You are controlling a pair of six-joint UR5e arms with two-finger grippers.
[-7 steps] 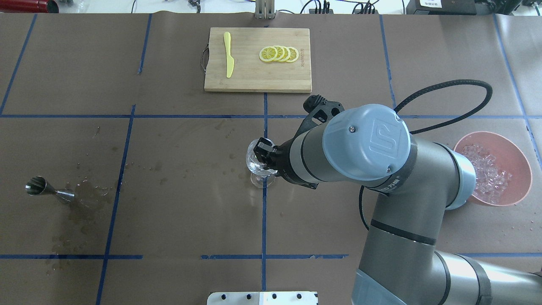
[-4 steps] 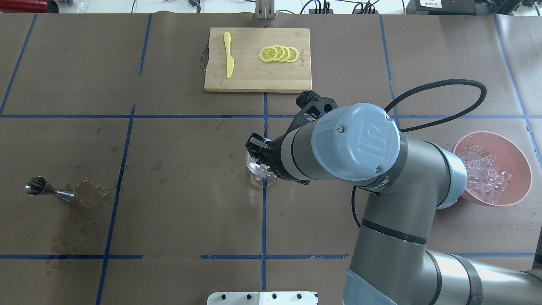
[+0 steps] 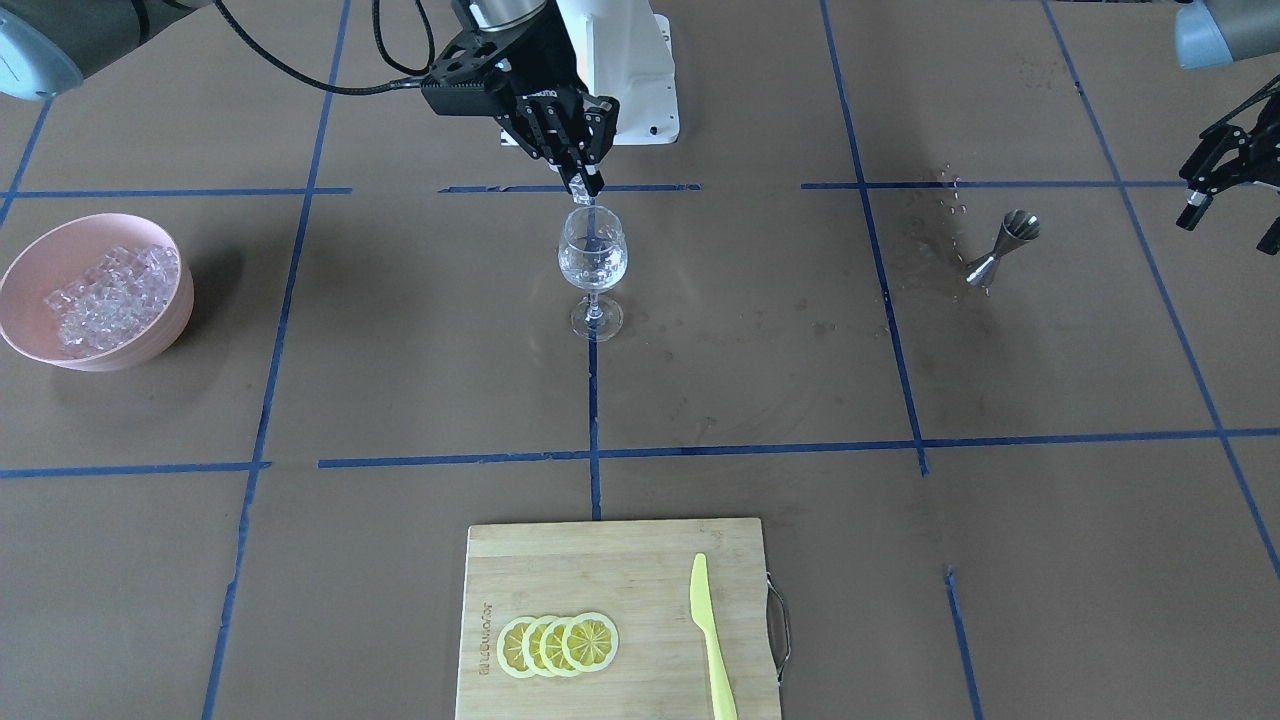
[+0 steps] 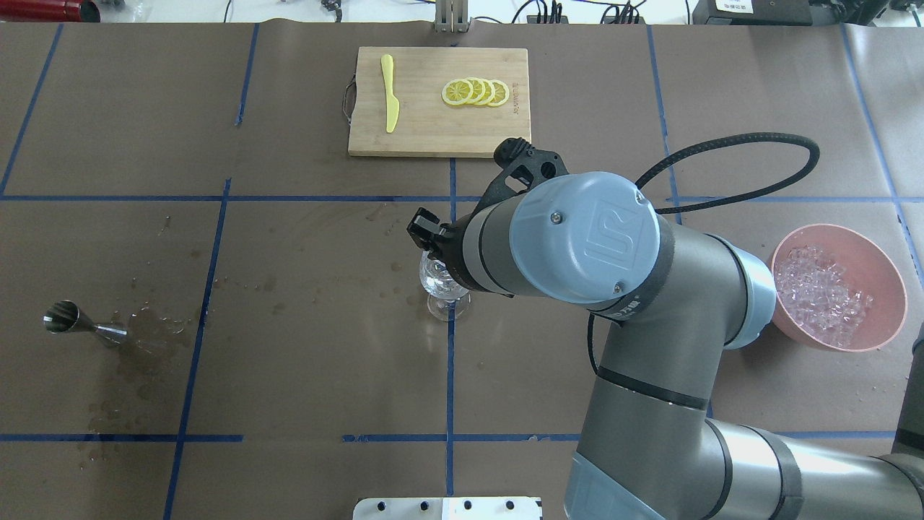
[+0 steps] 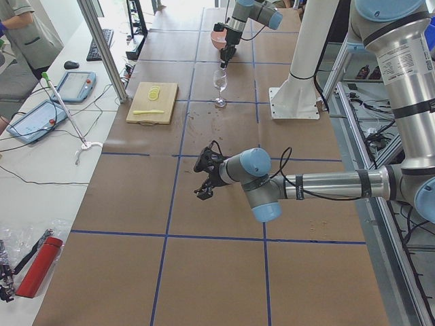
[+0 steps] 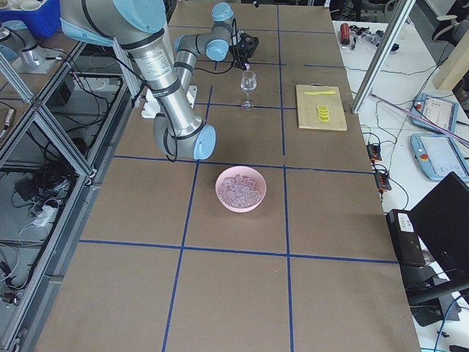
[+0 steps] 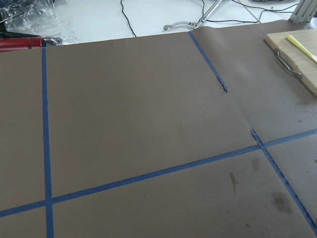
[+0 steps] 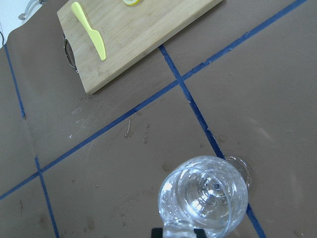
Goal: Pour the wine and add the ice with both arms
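table (image 4: 325, 375): brown paper cover | blue tape grid (image 4: 449, 375) | side bench (image 5: 34, 197): white | aluminium post (image 5: 102, 47): upright

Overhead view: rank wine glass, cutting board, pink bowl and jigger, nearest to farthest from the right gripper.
1. Wine glass, just beneath the right gripper.
2. Cutting board, far centre.
3. Pink bowl at right and jigger at left: too close to call.

overhead: from behind, looking down | front: opposite, steep | share glass (image 4: 437, 282)
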